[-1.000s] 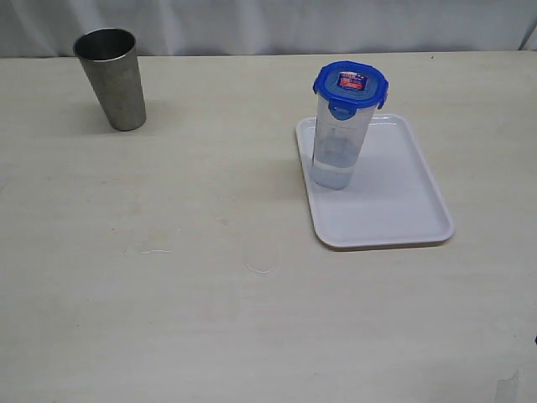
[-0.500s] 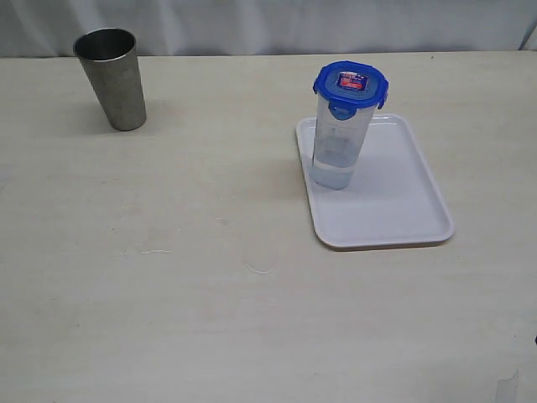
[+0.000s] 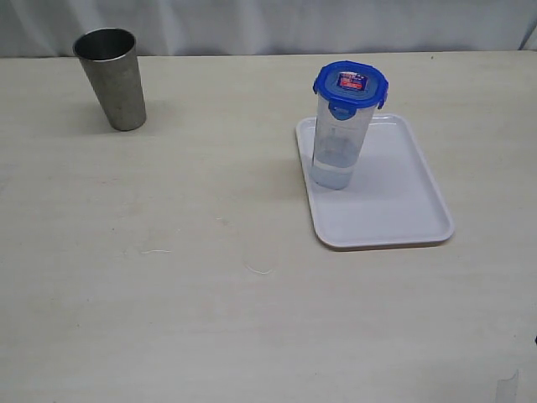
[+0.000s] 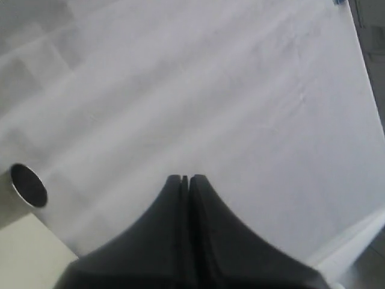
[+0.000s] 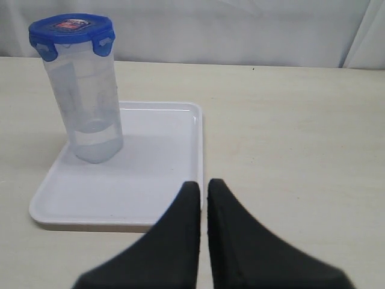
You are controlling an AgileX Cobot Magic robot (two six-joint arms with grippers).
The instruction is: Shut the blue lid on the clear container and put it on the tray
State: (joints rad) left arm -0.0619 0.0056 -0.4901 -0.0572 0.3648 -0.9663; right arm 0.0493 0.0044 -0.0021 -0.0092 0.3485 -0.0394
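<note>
The clear container [image 3: 338, 143] stands upright on the white tray [image 3: 394, 201], near its far left corner. The blue lid [image 3: 351, 85] sits on top of it with its flaps down. The right wrist view shows the same container [image 5: 90, 102], lid [image 5: 71, 31] and tray [image 5: 156, 174]. My right gripper [image 5: 203, 183] is shut and empty, held well back from the tray, well apart from the container. My left gripper [image 4: 184, 178] is shut and empty over bare table. Neither gripper appears in the exterior view.
A grey steel cup [image 3: 112, 77] stands upright at the far left of the table; its rim [image 4: 27, 185] shows in the left wrist view. A white curtain hangs behind the table's far edge.
</note>
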